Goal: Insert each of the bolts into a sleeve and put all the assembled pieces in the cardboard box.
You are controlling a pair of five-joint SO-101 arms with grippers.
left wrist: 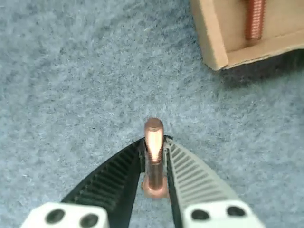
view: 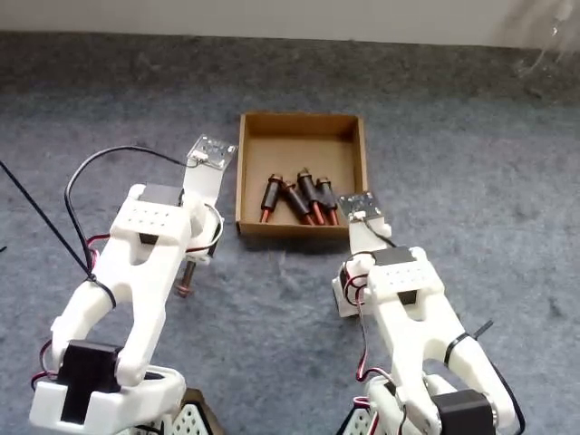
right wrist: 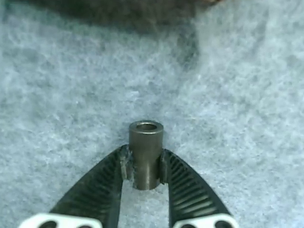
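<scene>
Copper-coloured bolt (left wrist: 154, 130): pinched in the left hand (left wrist: 154, 145), tip pointing ahead of it. Dark sleeve (right wrist: 146, 137): pinched in the right hand (right wrist: 144, 154), over the grey counter (view: 453, 272). Cardboard box (view: 243, 172): ahead of both hands, holding four assembled pieces (view: 299, 199).

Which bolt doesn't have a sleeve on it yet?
The bare copper bolt clamped in the left gripper; the four pieces in the cardboard box already wear dark sleeves.
</scene>
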